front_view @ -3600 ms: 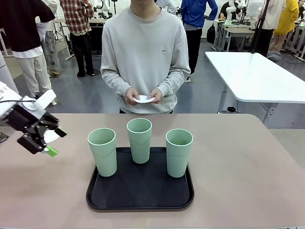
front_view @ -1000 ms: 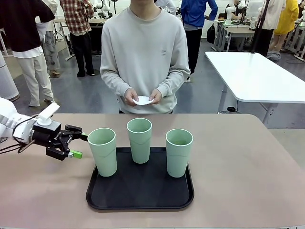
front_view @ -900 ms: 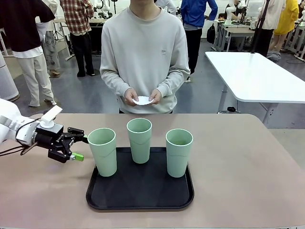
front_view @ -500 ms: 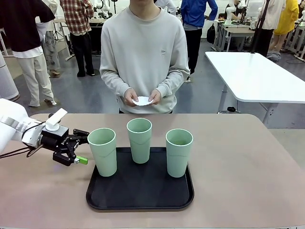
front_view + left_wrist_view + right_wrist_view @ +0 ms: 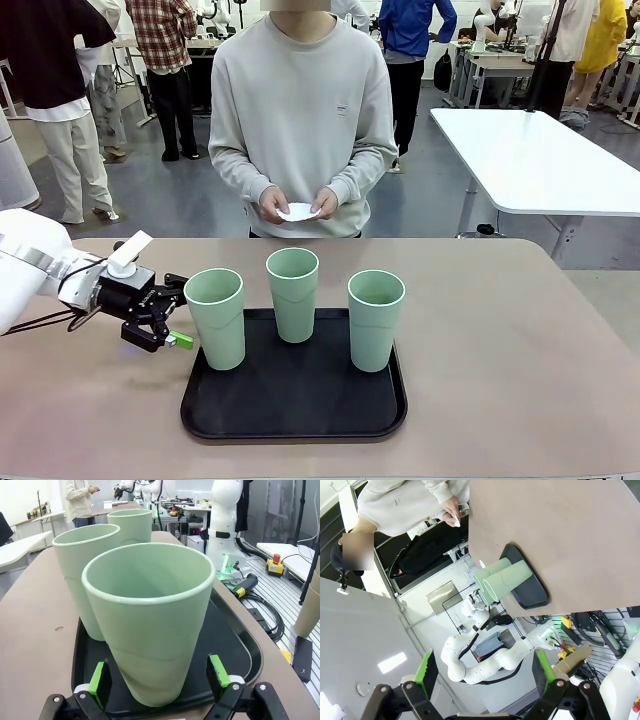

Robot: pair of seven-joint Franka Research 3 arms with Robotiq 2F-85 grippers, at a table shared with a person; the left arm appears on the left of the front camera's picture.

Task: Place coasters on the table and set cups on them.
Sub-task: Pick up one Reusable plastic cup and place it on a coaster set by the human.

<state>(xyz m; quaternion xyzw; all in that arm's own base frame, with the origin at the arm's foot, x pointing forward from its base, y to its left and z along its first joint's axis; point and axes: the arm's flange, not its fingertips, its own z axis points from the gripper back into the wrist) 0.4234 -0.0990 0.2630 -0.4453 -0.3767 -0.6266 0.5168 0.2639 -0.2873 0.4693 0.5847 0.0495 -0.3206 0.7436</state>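
Your left gripper [image 5: 184, 312] stands wide open, one mint-green tumbler [image 5: 150, 625] between its pads [image 5: 218, 671] (no grip made); right gripper [image 5: 485, 672] likewise spread, empty.

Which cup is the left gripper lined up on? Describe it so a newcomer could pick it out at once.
On the tan table, a black tray holds three mint-green cups. It is the leftmost cup, at the tray's edge on the robot's left. Alone of the three, it stands between the green pads of the open left gripper.

Grey floor [image 5: 180, 200] beyond the left pincer [image 5: 181, 311]; white table [image 5: 540, 160] well to its right; bystanders [image 5: 70, 110] and workbenches [image 5: 495, 62] farther behind.
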